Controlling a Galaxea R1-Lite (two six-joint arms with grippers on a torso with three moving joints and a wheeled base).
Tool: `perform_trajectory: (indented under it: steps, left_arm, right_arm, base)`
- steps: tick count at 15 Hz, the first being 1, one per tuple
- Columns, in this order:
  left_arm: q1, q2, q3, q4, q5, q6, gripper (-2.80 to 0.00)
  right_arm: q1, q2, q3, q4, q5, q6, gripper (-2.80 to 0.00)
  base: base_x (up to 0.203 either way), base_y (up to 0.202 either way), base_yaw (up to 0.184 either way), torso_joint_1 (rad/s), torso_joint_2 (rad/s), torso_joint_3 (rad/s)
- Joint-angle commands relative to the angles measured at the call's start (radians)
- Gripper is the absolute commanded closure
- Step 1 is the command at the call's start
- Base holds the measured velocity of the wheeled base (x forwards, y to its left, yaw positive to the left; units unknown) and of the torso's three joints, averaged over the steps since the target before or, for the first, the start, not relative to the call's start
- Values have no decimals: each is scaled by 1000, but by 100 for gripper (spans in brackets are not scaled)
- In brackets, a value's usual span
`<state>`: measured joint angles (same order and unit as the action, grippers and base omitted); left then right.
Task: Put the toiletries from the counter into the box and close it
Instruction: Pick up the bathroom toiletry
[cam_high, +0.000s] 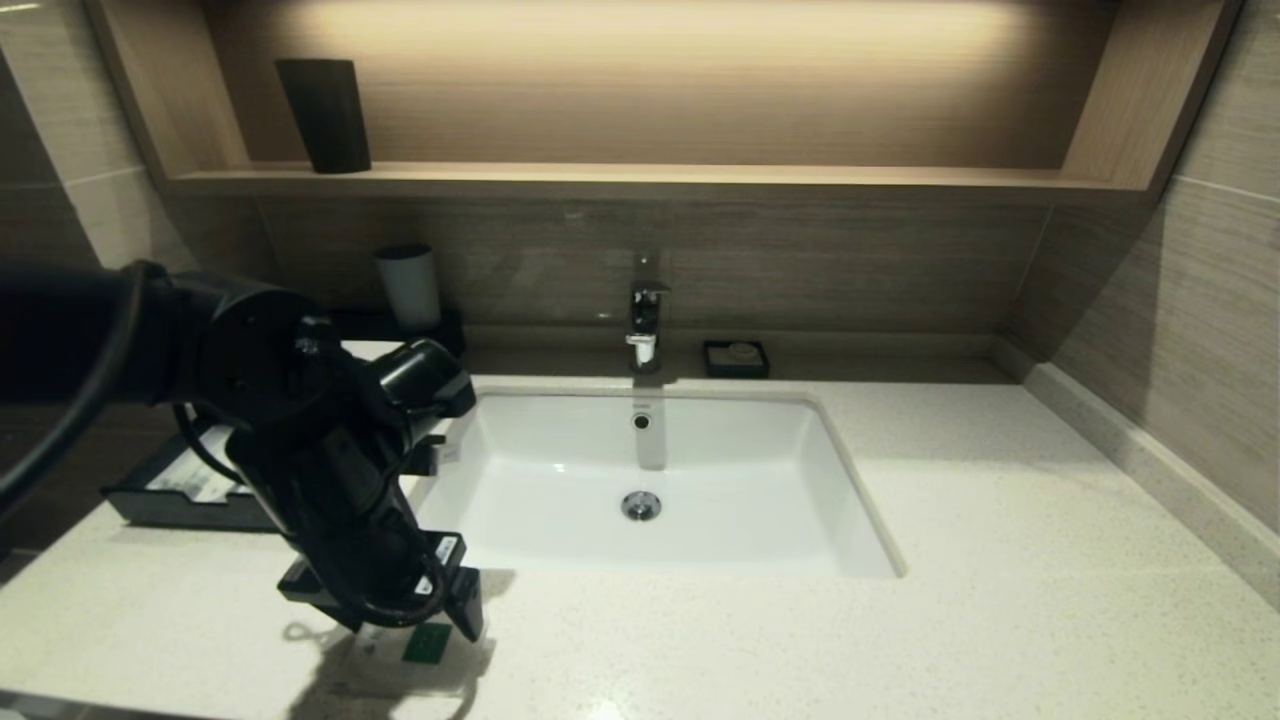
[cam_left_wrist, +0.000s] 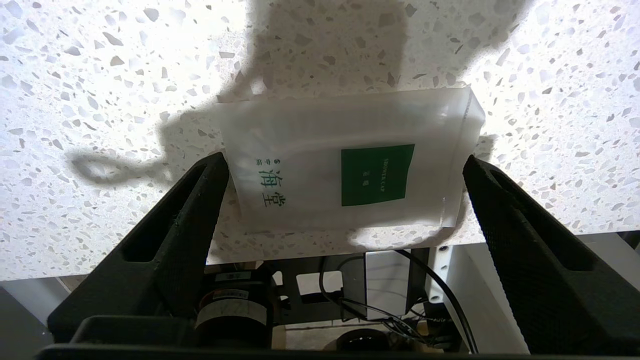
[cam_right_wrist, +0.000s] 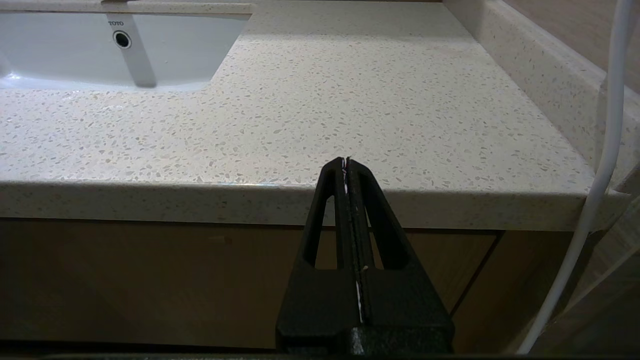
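Note:
The flat square packet, pale with a green label, lies on the speckled counter close to its front edge. My left gripper is open and points down over it, one finger on each side of the packet, neither one closed on it. In the head view the packet's green label shows just under the left gripper. The black box sits at the counter's left, partly hidden by my left arm. The long slim packet is not in view. My right gripper is shut and empty, parked by the counter's front edge.
The white basin is sunk in the middle of the counter, with a faucet behind it. A small black soap dish and a pale cup stand at the back. A dark cup is on the wooden shelf.

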<state>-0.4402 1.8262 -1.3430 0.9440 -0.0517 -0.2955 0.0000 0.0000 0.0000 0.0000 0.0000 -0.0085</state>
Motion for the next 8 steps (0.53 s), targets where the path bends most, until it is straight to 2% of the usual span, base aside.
perform_trajectory:
  steps: [1,8]
  left_arm:
    - [0,1,-4,6,1,-1,-280]
    - [-20,7,-2,6,29,-4,-280]
  right_arm:
    - [0,-1,0,0,0,-1,0]
    - [0,0,0,0,0,-1,0]
  base:
    - [0,0,0,0,0,0]
    - [0,0,0,0,0,0]
